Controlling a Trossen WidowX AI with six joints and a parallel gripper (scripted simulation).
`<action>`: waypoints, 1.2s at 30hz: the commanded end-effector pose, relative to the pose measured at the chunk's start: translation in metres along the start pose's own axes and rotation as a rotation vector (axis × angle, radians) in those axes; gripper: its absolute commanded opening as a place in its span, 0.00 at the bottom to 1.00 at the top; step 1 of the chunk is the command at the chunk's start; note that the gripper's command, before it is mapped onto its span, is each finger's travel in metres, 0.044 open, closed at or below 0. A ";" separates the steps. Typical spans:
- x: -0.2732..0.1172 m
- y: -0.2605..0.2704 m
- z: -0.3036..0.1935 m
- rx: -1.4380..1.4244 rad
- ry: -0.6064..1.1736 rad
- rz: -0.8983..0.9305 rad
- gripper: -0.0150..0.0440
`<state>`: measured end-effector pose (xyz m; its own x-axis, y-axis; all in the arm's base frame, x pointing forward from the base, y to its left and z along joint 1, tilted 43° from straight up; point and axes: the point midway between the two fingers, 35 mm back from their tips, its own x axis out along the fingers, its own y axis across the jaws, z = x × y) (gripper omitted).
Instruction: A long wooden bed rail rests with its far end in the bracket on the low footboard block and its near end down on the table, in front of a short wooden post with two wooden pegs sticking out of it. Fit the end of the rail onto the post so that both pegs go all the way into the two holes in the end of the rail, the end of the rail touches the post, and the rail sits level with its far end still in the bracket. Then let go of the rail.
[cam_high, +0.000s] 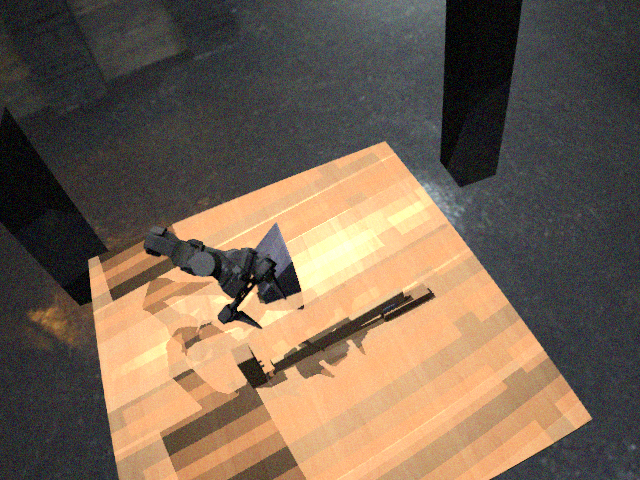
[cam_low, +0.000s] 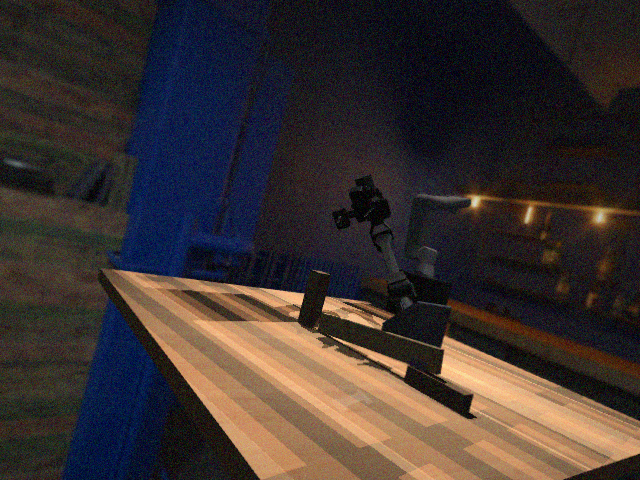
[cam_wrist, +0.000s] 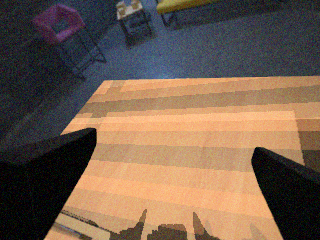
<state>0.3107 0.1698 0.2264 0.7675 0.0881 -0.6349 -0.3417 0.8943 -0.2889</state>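
One straight wooden rail (cam_high: 336, 334) (cam_low: 379, 341) faces a blocky post (cam_high: 252, 368) (cam_low: 314, 299).

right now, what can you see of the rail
The rail is one long, narrow, straight piece, dark on the side facing the outside camera. It slopes: its far end is up on the block, its near end low, just in front of the post. The jaws don't touch it. Its holes can't be made out.

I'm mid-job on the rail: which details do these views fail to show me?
- Holes in the rail: top and exterior views, end face turned away.
- Pegs' tips: top view, too small and dark.
- Post: wrist view, outside the frame.
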 end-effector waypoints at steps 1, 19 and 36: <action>0.053 -0.007 -0.053 -0.373 0.305 -0.057 1.00; 0.120 -0.044 -0.220 -1.369 1.176 0.387 1.00; 0.116 -0.048 -0.225 -1.368 1.177 0.387 1.00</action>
<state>0.2943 0.0418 0.0076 0.0255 -0.6708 -0.7412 -0.9955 -0.0846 0.0423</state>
